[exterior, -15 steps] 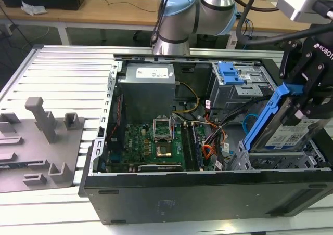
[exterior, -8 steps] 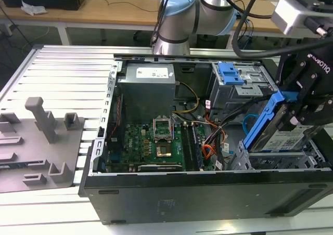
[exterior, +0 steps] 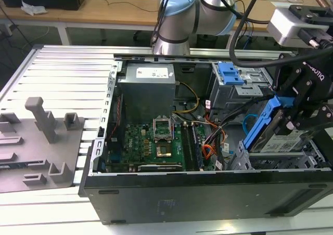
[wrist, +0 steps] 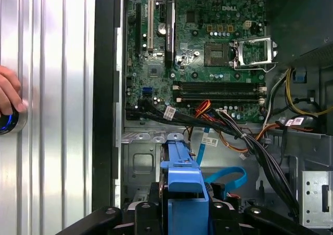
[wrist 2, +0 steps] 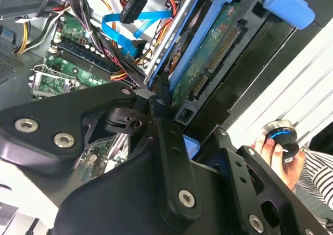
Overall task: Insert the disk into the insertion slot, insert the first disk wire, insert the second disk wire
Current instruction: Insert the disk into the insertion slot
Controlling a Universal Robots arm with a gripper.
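Observation:
The disk (exterior: 283, 139) sits in a blue carrier and hangs tilted at the exterior view's right, over the low grey insertion slot (exterior: 243, 154) in the open computer case. My gripper (exterior: 297, 115) is shut on the disk from above. In the second wrist view the disk's green circuit board (wrist 2: 213, 53) faces the camera between the black fingers (wrist 2: 158, 105). In the first wrist view the blue carrier (wrist: 182, 180) stands over the slot's grey sheet metal (wrist: 138, 162). A loose blue flat wire (wrist: 229, 175) and a black wire bundle (wrist: 260, 152) lie beside the slot.
A taller grey bay with a blue latch (exterior: 231, 74) stands behind the slot. The motherboard (exterior: 151, 141) and power supply (exterior: 145, 89) occupy the case's left part. A person's hand (wrist: 8, 97) rests on a knob outside the case. A grey fixture (exterior: 36, 146) lies on the slatted table.

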